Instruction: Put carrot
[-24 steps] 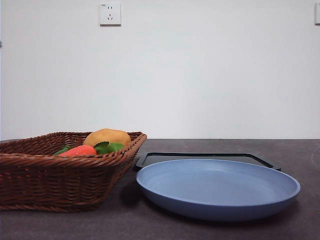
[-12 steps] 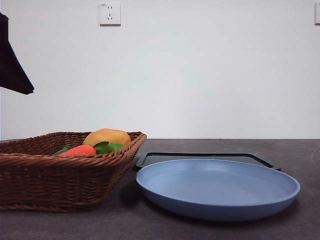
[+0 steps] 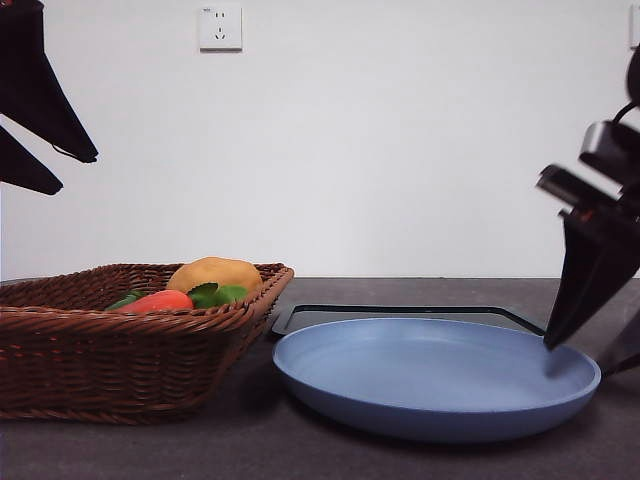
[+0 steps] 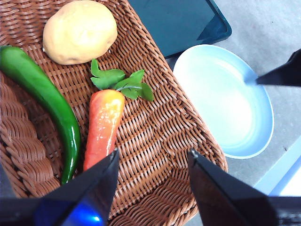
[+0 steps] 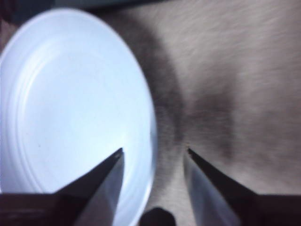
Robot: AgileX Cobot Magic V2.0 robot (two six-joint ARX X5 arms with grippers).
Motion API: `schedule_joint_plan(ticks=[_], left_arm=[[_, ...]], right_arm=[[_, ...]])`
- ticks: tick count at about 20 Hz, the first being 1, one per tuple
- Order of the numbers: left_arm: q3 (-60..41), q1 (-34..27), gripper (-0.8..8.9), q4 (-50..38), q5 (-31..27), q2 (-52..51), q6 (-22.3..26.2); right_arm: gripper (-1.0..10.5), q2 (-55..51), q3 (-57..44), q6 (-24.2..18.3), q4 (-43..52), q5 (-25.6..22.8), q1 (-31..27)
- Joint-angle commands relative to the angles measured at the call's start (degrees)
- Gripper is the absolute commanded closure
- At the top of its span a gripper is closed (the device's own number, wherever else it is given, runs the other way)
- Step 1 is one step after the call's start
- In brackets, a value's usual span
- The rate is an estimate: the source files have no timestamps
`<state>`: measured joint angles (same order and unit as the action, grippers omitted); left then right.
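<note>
The glossy tapered carrot [image 4: 103, 128] is lying in the woven wicker basket [image 4: 160, 136] under the left gripper [image 4: 153, 157], jaws spread, while the right gripper [image 5: 153, 155], also spread, is straddling the smooth blue plate's [image 5: 70, 108] rim.

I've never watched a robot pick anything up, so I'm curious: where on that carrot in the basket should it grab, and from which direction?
Probably straight down from above, closing on the thick orange part of the carrot just below its leaves. It lies flat in the wicker basket, so its sides are open to the jaws. The green pepper lies close beside the narrow tip, leaving less room there. The open left gripper hovers above the basket.
</note>
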<state>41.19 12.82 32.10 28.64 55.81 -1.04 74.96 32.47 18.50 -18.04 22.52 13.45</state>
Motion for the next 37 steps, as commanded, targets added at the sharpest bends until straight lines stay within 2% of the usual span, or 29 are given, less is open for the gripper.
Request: schedule_joint_plan(ticks=[1, 5, 9, 13, 18, 21, 27, 36, 37], left_arm=[[0.8, 0.3, 5.55, -0.5, 0.0, 0.4, 0.6], [0.8, 0.3, 5.55, -0.9, -0.1, 0.4, 0.6], [0.8, 0.4, 5.38, -3.6, -0.6, 0.4, 0.7], [1.1, 4.5, 5.14, -4.5, -10.1, 2.3, 2.5], [5.5, 12.2, 4.77, -3.7, -21.4, 12.2, 6.7], [9.0, 14.4, 4.77, -3.7, -24.4, 18.9, 11.1], [13.8, 14.8, 4.77, -4.4, -24.7, 30.0, 16.3], [14.8, 14.8, 4.80, -5.1, -23.9, 37.9, 17.8], [14.8, 14.8, 5.06, -5.2, -24.0, 37.9, 17.8]], right_arm=[[7.9, 2.3, 0.7, 1.6, 0.6, 0.1, 0.7], [9.3, 2.7, 0.7, 1.6, 0.6, 0.1, 0.8], [9.4, 1.4, 0.7, 2.7, -0.6, 0.1, 0.8], [9.4, -5.6, 0.7, 2.6, -7.3, 0.0, 0.8], [9.4, -15.6, 0.7, 2.5, -10.5, -0.2, 0.8], [9.4, -19.2, 0.7, 2.5, -11.3, -0.2, 0.8], [9.4, -21.0, 0.7, 2.5, -11.8, -0.2, 0.8], [9.4, -21.0, 0.7, 2.4, -11.8, -0.2, 0.8], [9.4, -21.0, 0.7, 2.5, -11.8, -0.1, 0.8]])
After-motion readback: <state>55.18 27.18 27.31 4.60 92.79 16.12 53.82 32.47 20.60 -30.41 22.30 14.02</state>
